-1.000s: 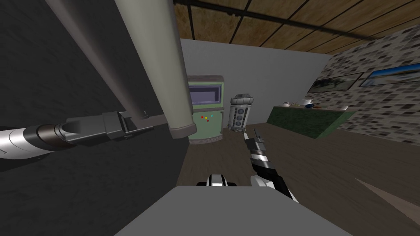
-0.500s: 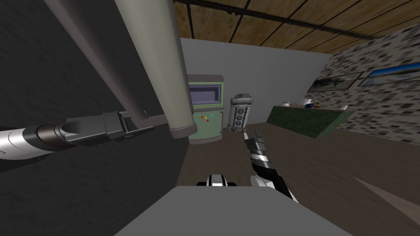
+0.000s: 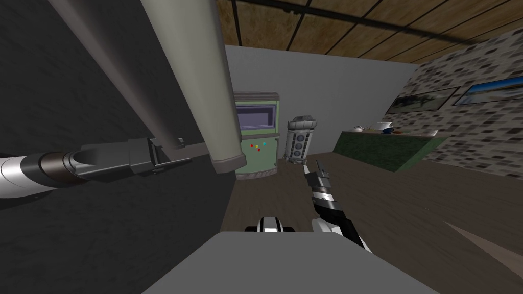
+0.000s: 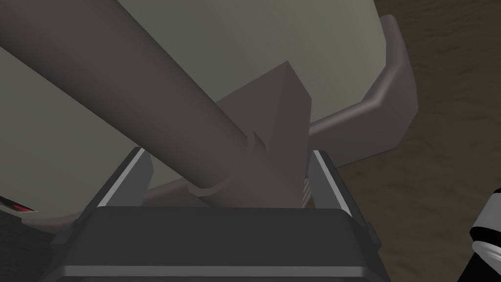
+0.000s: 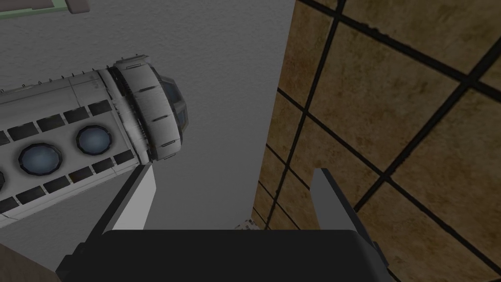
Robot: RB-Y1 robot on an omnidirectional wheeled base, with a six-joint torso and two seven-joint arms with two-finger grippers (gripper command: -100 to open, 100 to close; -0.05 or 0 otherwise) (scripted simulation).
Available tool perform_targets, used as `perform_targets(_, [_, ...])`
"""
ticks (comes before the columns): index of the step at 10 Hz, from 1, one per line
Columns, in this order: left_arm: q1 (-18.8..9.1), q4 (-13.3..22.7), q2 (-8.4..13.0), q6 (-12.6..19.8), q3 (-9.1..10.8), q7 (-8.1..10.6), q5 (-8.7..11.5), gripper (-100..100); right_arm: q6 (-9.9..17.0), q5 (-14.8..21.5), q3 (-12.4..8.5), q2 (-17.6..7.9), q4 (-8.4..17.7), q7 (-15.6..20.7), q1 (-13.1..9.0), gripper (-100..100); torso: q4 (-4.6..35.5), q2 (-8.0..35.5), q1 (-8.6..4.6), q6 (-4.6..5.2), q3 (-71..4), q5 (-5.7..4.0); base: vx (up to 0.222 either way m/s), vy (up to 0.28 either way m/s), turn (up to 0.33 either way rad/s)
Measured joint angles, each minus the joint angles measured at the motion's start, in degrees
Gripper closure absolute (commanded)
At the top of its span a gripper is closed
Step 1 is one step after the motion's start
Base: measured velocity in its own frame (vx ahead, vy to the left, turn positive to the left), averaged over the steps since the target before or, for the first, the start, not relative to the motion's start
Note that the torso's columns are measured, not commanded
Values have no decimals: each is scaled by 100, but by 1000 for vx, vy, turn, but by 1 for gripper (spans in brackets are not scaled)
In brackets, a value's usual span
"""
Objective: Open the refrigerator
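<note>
Refrigerator: seen at close range, filling the head view from 9 to 12 o'clock. Its pale door (image 3: 199, 76) runs up towards 11 o'clock, with a dark flat surface (image 3: 76, 229) beside it at 8 o'clock.
Handle: a long dark grey bar (image 3: 122, 87) is carried just off the door face. It ends in a blocky mount (image 4: 279, 142) near the door's lower trim.
Left gripper (image 3: 176, 155): set at the bar's lower end. The fingers (image 4: 323, 171) are spread about as wide as they go, one on each side of the mount. One lies against the mount's side, and no squeeze can be made out.
Right gripper (image 3: 312, 171): held well apart from the door, at 3 o'clock of the left gripper. Its fingers are wide apart with nothing between them.
Handling: the door is judged heavy, stiff and hinged, and probably held by a seal, so a firm, steady pull is called for. The bar looks rigid and smooth and is not fragile. Thin fingers could slide along it.
Hold: the bar is best gripped across its width just above the mount, which would block any slip downwards.
</note>
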Motion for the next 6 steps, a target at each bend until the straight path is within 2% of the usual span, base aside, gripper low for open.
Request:
perform_targets(2, [-16,46,63,0,-60,13,-23,-100,0,0,0,0,0,0,0,0,-4,-13,-11,6,-15,-8,-3,3,-4])
perform_targets(6, [0,5,76,21,32,82,29,-100,0,0,0,0,0,0,0,0,1,-3,-20,4,-7,-13,0,0,0])
